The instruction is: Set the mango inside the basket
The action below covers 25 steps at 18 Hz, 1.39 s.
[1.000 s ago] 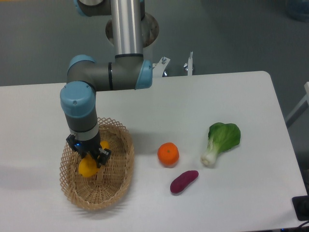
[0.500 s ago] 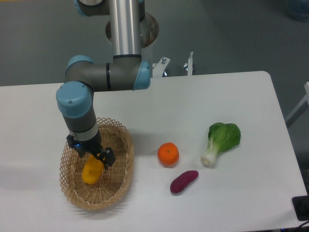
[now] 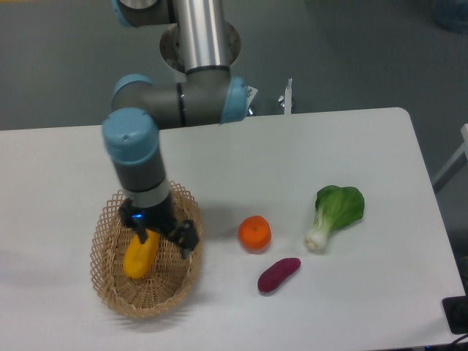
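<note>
The mango (image 3: 140, 256), a yellow-orange elongated fruit, lies inside the woven basket (image 3: 110, 289) at the table's front left, resting on its floor. My gripper (image 3: 161, 240) hangs over the basket's right half, just up and right of the mango. Its fingers are spread and open; the left fingertip (image 3: 136, 235) overlaps the mango's upper end, the right one (image 3: 187, 244) is near the basket's right rim. Nothing sits between the fingers.
A round orange (image 3: 254, 232) lies right of the basket, with a purple sweet potato (image 3: 278, 275) just below it. A green bok choy (image 3: 335, 213) lies further right. The arm's elbow and upright column stand behind the basket.
The gripper let go of the mango, which now rests in the basket. The arm has shifted to the right and the fingers have spread apart.
</note>
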Each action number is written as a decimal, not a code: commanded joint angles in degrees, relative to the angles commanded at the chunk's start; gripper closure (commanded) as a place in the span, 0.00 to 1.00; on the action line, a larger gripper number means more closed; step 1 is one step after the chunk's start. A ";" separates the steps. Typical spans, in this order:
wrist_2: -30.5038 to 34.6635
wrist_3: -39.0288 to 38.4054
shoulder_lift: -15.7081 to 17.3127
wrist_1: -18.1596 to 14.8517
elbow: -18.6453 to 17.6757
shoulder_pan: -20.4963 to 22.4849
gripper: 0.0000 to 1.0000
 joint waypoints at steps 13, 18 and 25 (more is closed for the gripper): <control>-5.63 33.92 7.04 -13.70 1.31 20.40 0.00; -5.45 39.56 7.04 -22.05 5.71 22.95 0.00; -5.63 40.45 7.04 -24.43 7.03 23.84 0.00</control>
